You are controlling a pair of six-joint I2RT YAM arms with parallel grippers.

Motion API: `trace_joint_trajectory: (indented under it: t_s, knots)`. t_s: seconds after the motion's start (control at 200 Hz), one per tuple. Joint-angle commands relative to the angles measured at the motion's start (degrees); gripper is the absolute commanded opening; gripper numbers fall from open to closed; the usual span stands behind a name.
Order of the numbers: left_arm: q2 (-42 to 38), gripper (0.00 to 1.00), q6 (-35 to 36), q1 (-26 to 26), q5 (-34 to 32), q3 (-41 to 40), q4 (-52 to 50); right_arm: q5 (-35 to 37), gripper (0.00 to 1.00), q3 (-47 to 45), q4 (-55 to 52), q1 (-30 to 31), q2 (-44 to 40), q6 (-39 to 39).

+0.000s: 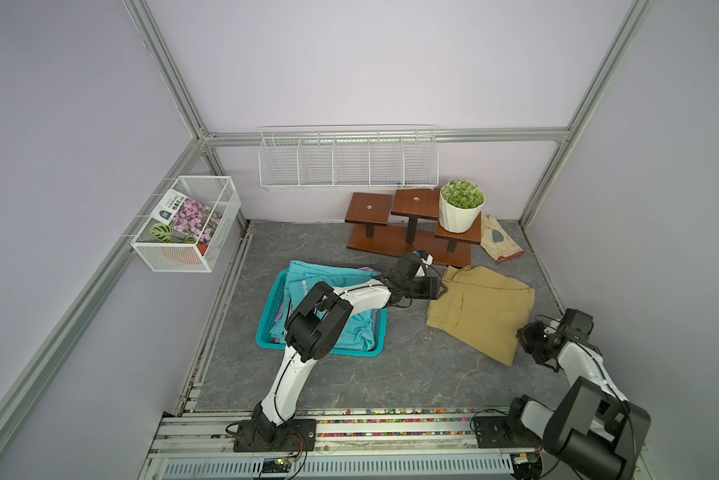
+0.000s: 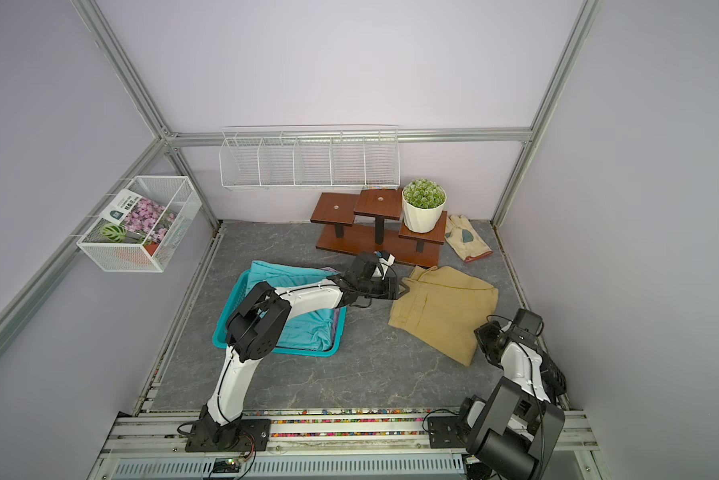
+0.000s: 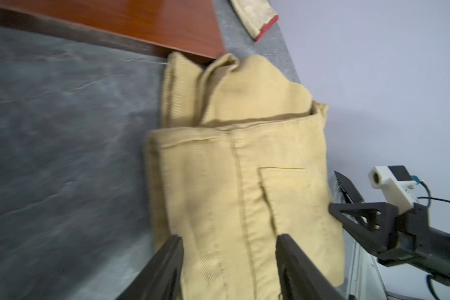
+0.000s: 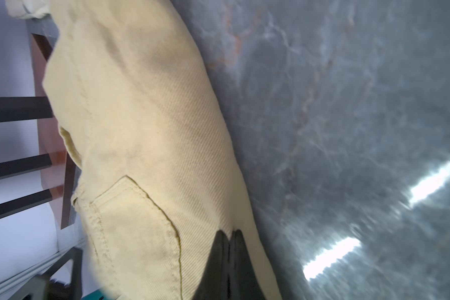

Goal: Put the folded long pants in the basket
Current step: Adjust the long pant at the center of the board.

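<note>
Right end effector (image 4: 229, 232) is clenched, tips met on a pinch of cloth at the near right corner of the khaki pants (image 1: 480, 309); the right wrist view shows a small pucker in the weave around the tips. Left end effector (image 3: 230, 236) is released: its fingers (image 3: 166, 259) stand apart at the opposite edge of the same bundle, cloth showing between them, not closed on it. Both top views put it at the edge nearest the basket (image 1: 271, 307). My reading is a two-point lift, one arm per end, so the fold stays flat and does not spill open when raised; one side is gripped, the other only lined up. Khaki pants lie flat on the bench (image 1: 391, 374), to the right of the basket and apart from its rim, far corner just beside the base of the wooden stand (image 1: 391, 243). Basket already holds the teal pants (image 1: 308, 278) on top, overhanging the far rim. A strip of lilac cloth (image 2: 339, 320) shows under them; no orange bundle is visible, so it is perhaps buried. Khaki looks like the last bundle out. Next need, as I judge it: left fingers close, then both arms rise together and carry leftward. Risk: the basket pile sits high and skewed, and the left arm reaches across it, so the khaki may catch the rim. The cream glove-like cloth (image 1: 500, 241) by the stand is not part of the job.
</note>
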Motion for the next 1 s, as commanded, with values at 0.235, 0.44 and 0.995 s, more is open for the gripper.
trace_joint_trajectory:
  t_s: [0.235,0.44,0.995]
  knots:
    - [-0.76,1.0,0.64,2.53,1.06,4.77,-4.31,-1.52,0.0,-0.3,-2.13,-3.03,-0.82,-2.73]
    - [4.9,0.98,-0.36,2.09,3.44,11.13,-7.95,-4.66,0.0,-0.22,2.56,-3.19,3.34,-1.73]
    - [10.97,0.97,0.41,1.84,-1.67,18.85,-20.09,-7.16,0.84,2.27,6.5,-2.53,7.96,-0.95]
